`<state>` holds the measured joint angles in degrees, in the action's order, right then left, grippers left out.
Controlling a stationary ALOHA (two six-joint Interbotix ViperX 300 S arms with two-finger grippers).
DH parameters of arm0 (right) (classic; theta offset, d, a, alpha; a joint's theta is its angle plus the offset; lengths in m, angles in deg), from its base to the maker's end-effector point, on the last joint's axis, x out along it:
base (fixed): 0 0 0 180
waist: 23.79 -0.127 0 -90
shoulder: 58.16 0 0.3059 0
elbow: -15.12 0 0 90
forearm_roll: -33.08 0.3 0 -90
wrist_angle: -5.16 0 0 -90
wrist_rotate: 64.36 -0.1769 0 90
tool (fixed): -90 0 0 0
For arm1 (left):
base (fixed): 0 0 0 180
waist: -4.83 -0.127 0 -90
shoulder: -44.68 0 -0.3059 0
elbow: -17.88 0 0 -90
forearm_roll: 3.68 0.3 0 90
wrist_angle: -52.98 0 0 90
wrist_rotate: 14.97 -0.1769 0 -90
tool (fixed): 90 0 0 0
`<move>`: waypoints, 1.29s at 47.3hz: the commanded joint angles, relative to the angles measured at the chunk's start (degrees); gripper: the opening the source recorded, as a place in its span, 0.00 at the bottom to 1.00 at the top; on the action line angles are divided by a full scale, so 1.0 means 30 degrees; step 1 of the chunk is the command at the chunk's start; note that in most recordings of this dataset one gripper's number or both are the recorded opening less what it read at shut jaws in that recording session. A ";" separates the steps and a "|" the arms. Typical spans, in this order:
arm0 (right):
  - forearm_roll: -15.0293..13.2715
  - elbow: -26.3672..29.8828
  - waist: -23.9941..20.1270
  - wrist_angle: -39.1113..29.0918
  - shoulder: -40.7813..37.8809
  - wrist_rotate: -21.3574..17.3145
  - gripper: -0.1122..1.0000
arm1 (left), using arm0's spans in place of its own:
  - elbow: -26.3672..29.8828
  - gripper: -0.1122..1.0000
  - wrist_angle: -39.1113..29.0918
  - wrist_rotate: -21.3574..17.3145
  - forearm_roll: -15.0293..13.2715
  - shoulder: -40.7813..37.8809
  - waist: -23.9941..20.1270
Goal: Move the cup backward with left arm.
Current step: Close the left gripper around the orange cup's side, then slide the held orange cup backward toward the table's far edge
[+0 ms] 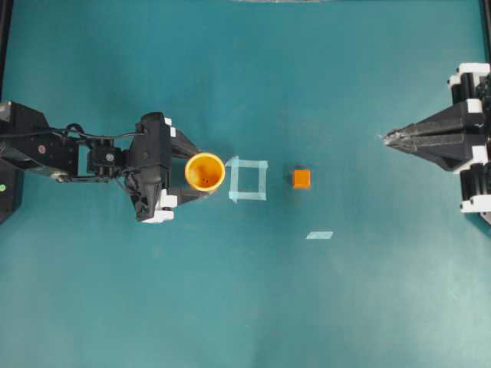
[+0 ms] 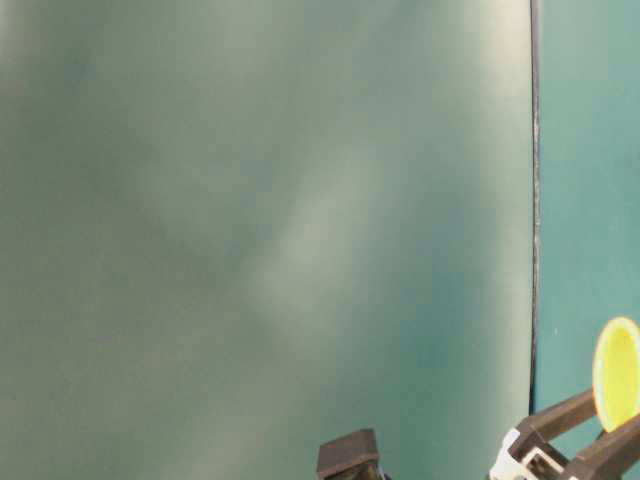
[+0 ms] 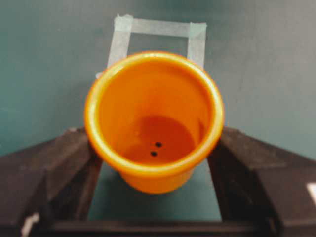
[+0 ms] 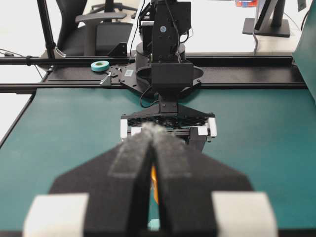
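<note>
Overhead view: we saw the empty cup (image 1: pixel 205 171) at center-left between our left gripper's (image 1: pixel 201 172) parted jaws; right gripper (image 1: pixel 386 139) clenched.

Robotics lab: office chair (image 4: pixel 94 29), monitor stand (image 4: pixel 269 19).

Hidden or unclear items, as I logged them:

- Table-level view: I could make nothing of the blurred grey-green surface (image 2: pixel 260 230) that filled most of it. The cup (image 2: pixel 617 372) was cut by the right edge and the left gripper (image 2: pixel 585 450) by the bottom edge.
- Left wrist view: the fingers (image 3: pixel 59 173) were out of focus; I could not tell whether they touched the cup. The cup hid the near side of the tape square (image 3: pixel 158 39).
- Right wrist view: the right gripper (image 4: pixel 154 148) blocked the table's middle; only an orange sliver (image 4: pixel 154 183) showed between its fingers.
</note>
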<state>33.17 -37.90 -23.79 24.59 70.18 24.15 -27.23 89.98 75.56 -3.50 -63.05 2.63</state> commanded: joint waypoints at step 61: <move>0.0029 0.0615 -0.0029 -0.0176 -0.0059 -0.0029 0.10 | 0.0703 0.68 0.1699 -0.0938 0.0176 0.0000 -0.5039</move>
<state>33.17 -37.90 -23.79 23.89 70.09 24.15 -26.17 94.55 72.84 -3.15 -63.49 -11.34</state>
